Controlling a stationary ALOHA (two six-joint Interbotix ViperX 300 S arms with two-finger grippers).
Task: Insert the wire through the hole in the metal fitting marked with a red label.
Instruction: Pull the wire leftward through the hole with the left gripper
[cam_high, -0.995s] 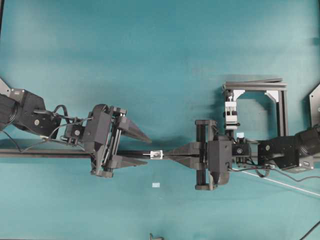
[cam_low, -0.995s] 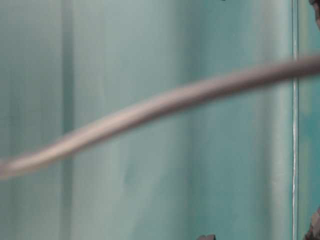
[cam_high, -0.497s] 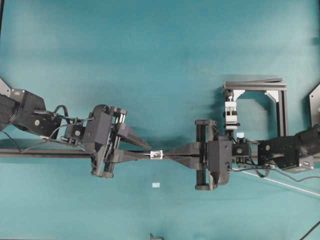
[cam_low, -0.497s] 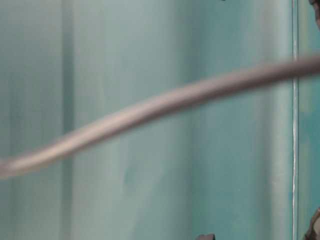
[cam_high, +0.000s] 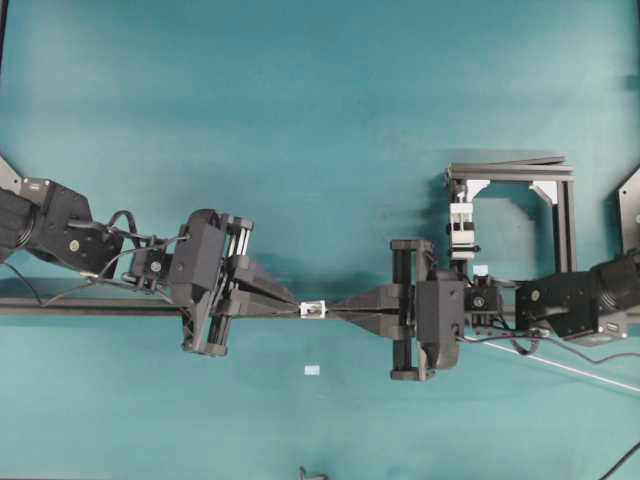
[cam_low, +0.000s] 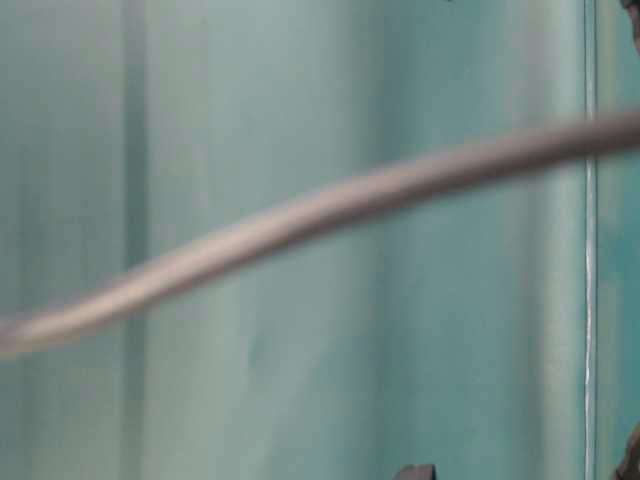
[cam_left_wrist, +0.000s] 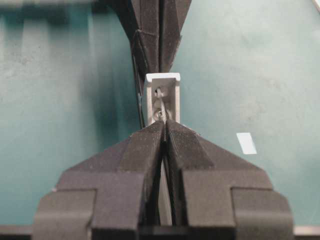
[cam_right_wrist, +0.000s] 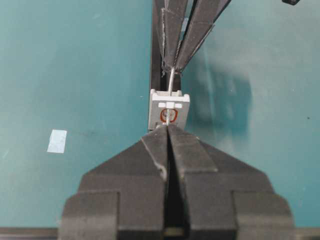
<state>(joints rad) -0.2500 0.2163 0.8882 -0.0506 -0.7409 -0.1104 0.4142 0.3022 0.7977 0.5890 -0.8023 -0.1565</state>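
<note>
Status: insertion judged largely accomplished. The wire (cam_right_wrist: 171, 82), a thin pale strand, runs from the tip of the left end effector (cam_right_wrist: 173, 66) down to the metal fitting (cam_right_wrist: 169, 110) and appears to enter the hole (cam_right_wrist: 169, 115), which is ringed by a red label; it appears to have passed through, and the left wrist view shows a pale strand inside the fitting's hollow. Remaining, by estimate: confirming or drawing the wire further through, then release. Location: the metal fitting sits between the two end-effector tips, above the teal worktop (cam_high: 320, 100), left of the dark frame with the white clamp block (cam_high: 461, 226). Left end effector: fingers pressed together on the wire, just left of the fitting. Right end effector (cam_high: 335, 310): fingers shut tight, tips touching the fitting's right edge (apparently pinching the wire that comes out of the hole, though the contact itself is hidden). Appearance of item: small silvery-white square block, open channel on its back face. Also present: a pale blue tape bit (cam_high: 312, 371) on the worktop below the fitting.
</note>
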